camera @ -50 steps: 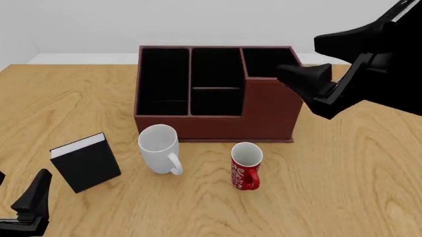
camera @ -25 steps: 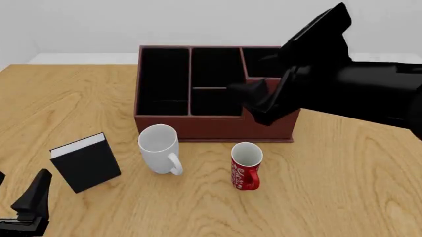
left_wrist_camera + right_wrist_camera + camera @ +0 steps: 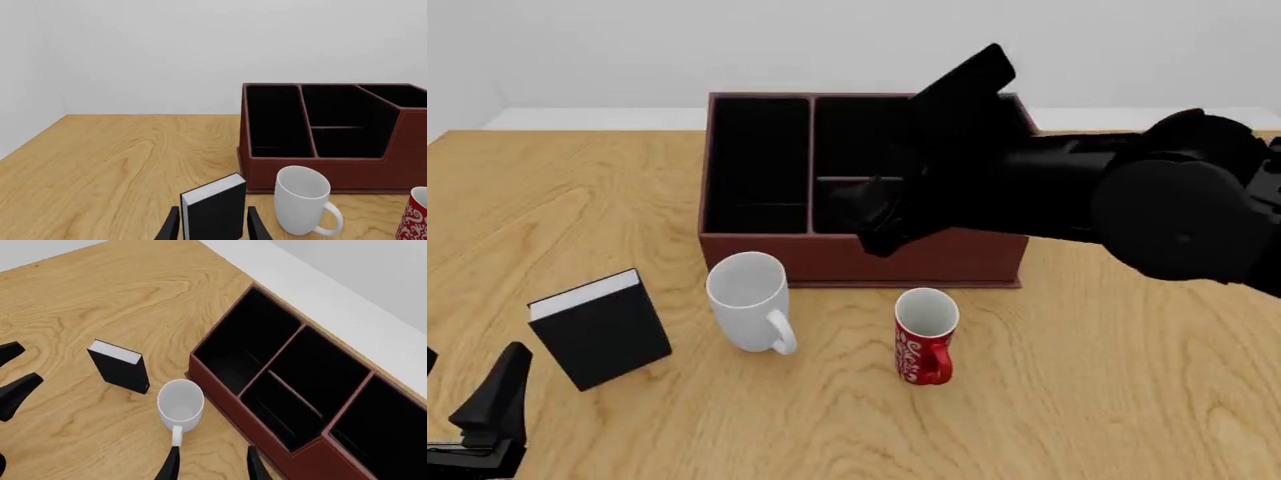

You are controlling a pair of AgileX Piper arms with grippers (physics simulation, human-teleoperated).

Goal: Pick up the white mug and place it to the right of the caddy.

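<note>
The white mug (image 3: 747,300) stands upright on the table just in front of the caddy's (image 3: 761,245) left half, handle toward the camera and right. The right wrist view looks down into the white mug (image 3: 180,405), with the caddy (image 3: 220,385) beside it. My right gripper (image 3: 874,225) hovers open and empty over the caddy's front wall, up and to the right of the mug; its fingers (image 3: 172,465) are spread. My left gripper (image 3: 474,390) rests open at the near left corner, far from the mug.
A red patterned mug (image 3: 925,338) stands right of the white one. A small black book (image 3: 601,328) stands upright to its left, near the left gripper. My right arm (image 3: 1134,200) crosses over the caddy's right end. Bare wood (image 3: 1148,340) lies right of the caddy.
My right arm has swung left and down from the caddy's right side to above its front middle. The left arm and all objects are unmoved.
</note>
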